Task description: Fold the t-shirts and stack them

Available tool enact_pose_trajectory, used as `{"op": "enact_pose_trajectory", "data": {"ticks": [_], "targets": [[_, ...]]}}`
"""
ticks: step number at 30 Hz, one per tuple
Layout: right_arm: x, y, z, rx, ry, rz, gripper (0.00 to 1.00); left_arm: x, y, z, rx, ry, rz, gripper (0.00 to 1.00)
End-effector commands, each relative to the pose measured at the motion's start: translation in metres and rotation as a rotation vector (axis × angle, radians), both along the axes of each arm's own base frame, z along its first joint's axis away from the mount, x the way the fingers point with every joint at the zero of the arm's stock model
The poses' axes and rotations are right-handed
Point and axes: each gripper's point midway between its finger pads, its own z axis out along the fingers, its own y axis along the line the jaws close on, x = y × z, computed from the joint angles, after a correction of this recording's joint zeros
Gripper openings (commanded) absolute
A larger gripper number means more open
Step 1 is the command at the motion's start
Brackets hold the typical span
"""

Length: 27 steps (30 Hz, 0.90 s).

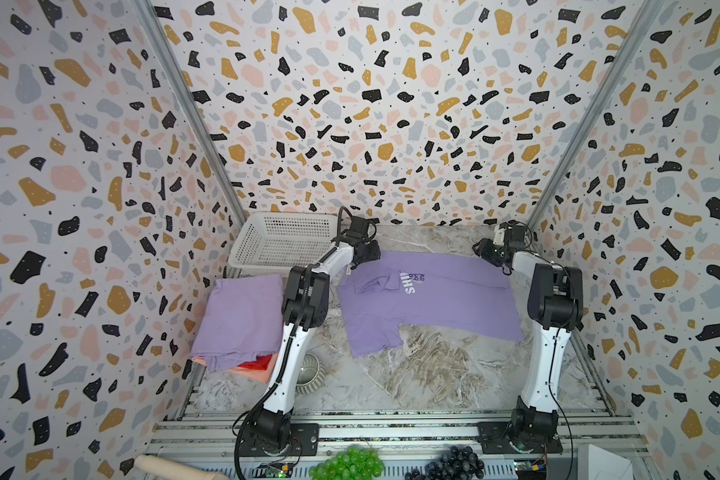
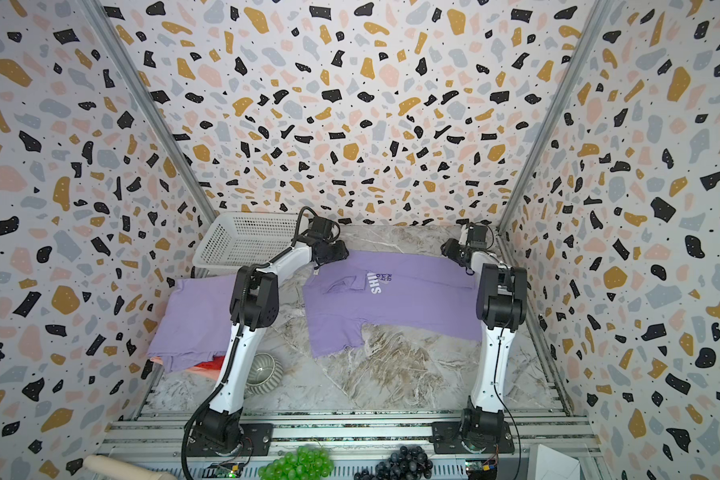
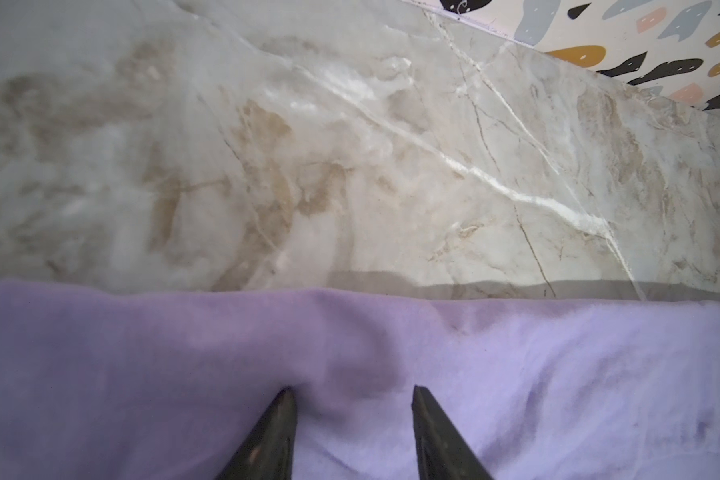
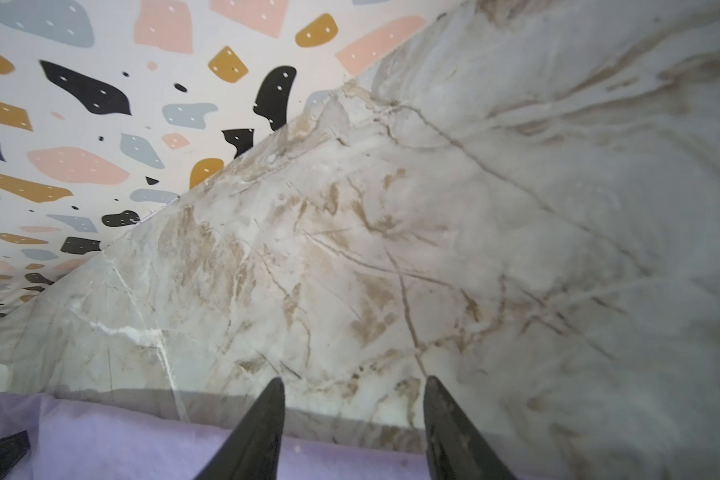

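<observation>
A lavender t-shirt (image 1: 433,299) with a white "SHI" print lies partly folded on the marble table (image 1: 425,374), and shows in both top views (image 2: 395,303). My left gripper (image 1: 366,251) is at its far left corner. In the left wrist view the gripper (image 3: 352,390) is open, with its fingertips (image 3: 285,401) down on the purple cloth (image 3: 558,374) and a small ridge of cloth between them. My right gripper (image 1: 489,249) is at the far right corner. It (image 4: 354,380) is open over the shirt's far edge (image 4: 142,440), with nothing between its fingers. A folded stack of t-shirts (image 1: 240,320) lies at the left, lavender on top and red and salmon (image 1: 254,365) beneath.
A white perforated basket (image 1: 279,241) stands at the back left, beside my left gripper. A ribbed bowl (image 1: 310,374) sits by the left arm's lower link. Green grapes (image 1: 348,463), dark grapes (image 1: 454,463) and a wooden roller (image 1: 171,467) lie beyond the front rail. Patterned walls close three sides.
</observation>
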Motion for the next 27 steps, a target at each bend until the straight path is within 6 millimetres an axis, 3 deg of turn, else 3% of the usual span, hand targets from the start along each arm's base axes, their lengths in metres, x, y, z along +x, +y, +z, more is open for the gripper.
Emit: {"op": "enact_pose_trajectory", "data": {"ticks": [1,3,6,9,12,17,23,27], "targets": [[0.000,0.009,0.061,-0.017,-0.110,0.055,0.54,0.002,-0.010,0.070,-0.089,-0.129,-0.024,0.47],[-0.016,0.005,0.082,-0.044,-0.116,0.038,0.55,-0.009,-0.008,0.103,-0.128,-0.187,-0.029,0.47],[-0.054,0.008,0.095,-0.058,-0.061,0.037,0.57,-0.034,-0.008,0.138,-0.159,-0.215,-0.062,0.47],[-0.108,0.007,0.089,-0.087,-0.006,0.009,0.59,-0.071,0.000,0.145,-0.132,-0.186,-0.082,0.48],[-0.161,-0.004,0.076,-0.123,0.069,-0.047,0.62,-0.118,0.012,0.131,-0.086,-0.115,-0.090,0.48],[-0.241,-0.043,0.045,-0.172,0.256,-0.210,0.64,-0.209,0.053,0.078,0.160,0.048,-0.090,0.48],[-0.307,-0.079,0.017,-0.057,0.321,-0.395,0.72,-0.297,0.079,0.035,0.190,0.192,-0.051,0.48],[-0.331,-0.084,0.002,-0.038,0.371,-0.418,0.76,-0.326,0.086,0.023,0.197,0.222,-0.033,0.50]]}}
